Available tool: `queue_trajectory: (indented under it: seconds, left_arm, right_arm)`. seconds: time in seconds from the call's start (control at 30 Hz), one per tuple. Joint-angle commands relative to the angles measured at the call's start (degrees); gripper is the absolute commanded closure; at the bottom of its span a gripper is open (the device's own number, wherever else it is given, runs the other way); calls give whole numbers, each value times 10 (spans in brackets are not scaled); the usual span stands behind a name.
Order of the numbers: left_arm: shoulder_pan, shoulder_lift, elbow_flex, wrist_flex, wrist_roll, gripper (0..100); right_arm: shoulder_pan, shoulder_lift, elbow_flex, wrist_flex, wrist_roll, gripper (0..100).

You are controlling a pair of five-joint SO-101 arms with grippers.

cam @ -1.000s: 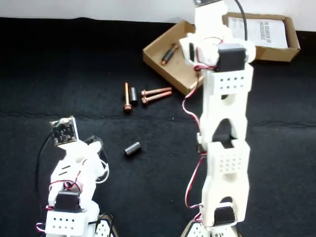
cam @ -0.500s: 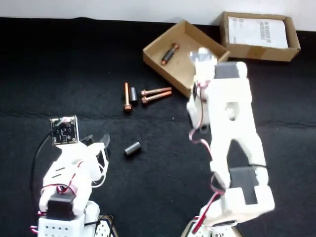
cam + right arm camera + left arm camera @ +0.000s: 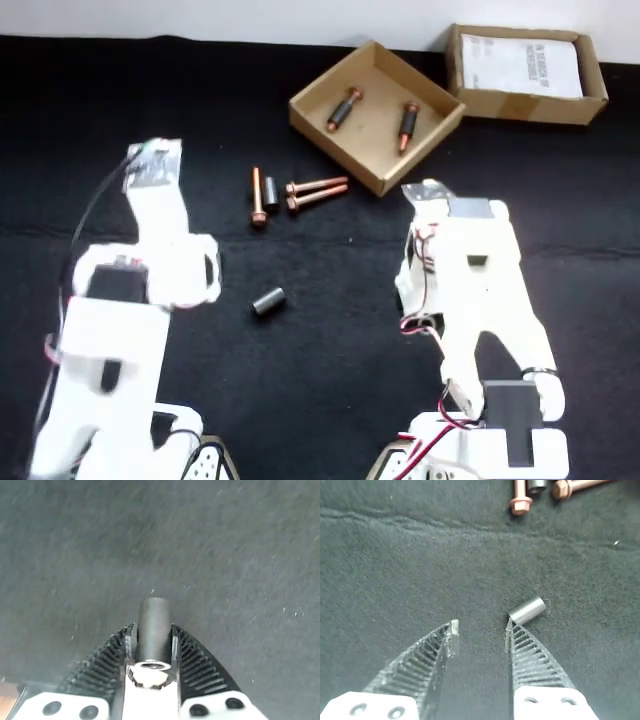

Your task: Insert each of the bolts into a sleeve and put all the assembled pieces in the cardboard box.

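Above the tabletop (image 3: 330,350), left of centre, the left fingers (image 3: 427,660) stand open, a loose sleeve (image 3: 526,610) lying on the cloth below. They likely need to go on to the copper bolts farther back before closing. The right fingers (image 3: 100,665) grip another sleeve (image 3: 153,620).

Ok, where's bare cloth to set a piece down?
Free: the black cloth between the loose grey metal sleeve and the white right arm, and the far corner beyond the white left arm. Crowded: the copper bolts beside the open cardboard box.
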Motion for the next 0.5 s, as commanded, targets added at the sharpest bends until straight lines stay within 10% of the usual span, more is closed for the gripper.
queue_trajectory:
  seconds: [0.0, 0.47]
  left_arm:
    - [31, 90, -82, 28, 11, 832]
    - [168, 335, -237, 67, 117, 832]
  right_arm:
    - [24, -38, 31, -52, -5, 991]
    - [35, -192, 211, -332, -63, 991]
